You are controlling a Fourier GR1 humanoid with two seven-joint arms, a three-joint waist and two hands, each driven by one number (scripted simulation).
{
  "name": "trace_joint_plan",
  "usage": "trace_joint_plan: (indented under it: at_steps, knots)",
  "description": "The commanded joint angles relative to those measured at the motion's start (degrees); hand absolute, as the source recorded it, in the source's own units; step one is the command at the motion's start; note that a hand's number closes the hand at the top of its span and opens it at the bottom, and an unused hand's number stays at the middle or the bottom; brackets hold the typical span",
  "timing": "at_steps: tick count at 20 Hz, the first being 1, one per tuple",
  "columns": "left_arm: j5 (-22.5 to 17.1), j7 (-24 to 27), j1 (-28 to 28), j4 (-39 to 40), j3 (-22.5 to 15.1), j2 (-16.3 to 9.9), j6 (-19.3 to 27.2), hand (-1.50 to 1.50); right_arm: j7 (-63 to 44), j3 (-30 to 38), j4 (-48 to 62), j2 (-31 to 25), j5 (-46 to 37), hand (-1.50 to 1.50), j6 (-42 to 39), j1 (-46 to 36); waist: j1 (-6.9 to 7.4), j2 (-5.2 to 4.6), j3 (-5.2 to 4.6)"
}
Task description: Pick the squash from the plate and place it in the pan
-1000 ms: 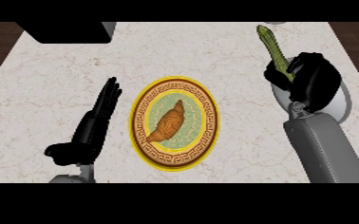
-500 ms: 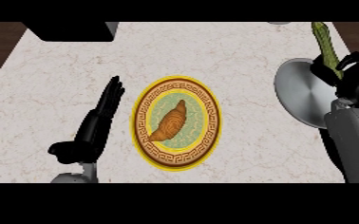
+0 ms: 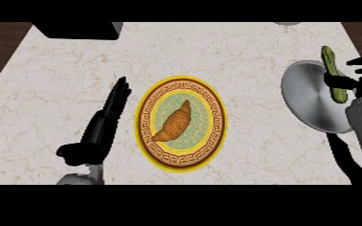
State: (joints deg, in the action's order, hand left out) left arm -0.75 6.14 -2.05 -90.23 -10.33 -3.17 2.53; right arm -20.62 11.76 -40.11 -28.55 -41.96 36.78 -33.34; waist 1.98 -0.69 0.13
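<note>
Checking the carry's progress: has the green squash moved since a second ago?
Yes. The squash moved downward, over the pan.

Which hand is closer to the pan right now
Right. The right hand is over the pan, open, having let go of the squash above its right side. The left hand rests open across the counter, left of the plate.

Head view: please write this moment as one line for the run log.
right hand: open over pan | left hand: open, resting beside plate | plate: croissant on it | squash: released
</note>
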Motion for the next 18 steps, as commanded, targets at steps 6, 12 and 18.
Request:
trace_joint_plan:
  at_steps: [6,12,18]
  knots:
    - [0.71,2.22,-0.46,1.95,0.2,-0.16,-0.64,0.0,18.32,7.76,16.01,0.0,12.15,-1.5,-11.14,-7.26,0.56,-0.33,0.11]
    - [-0.02,0.36,0.07,0.97,0.35,0.49,-0.34,0.0,32.87,15.57,12.54,2.04,19.62,-1.5,-2.47,-5.81,-0.27,-0.15,0.14]
    - [-0.79,-0.38,-2.82,2.56,3.54,-0.53,-0.43,0.0,37.92,21.78,9.62,1.22,29.19,-1.5,-9.91,-2.66,-1.99,0.53,-0.06]
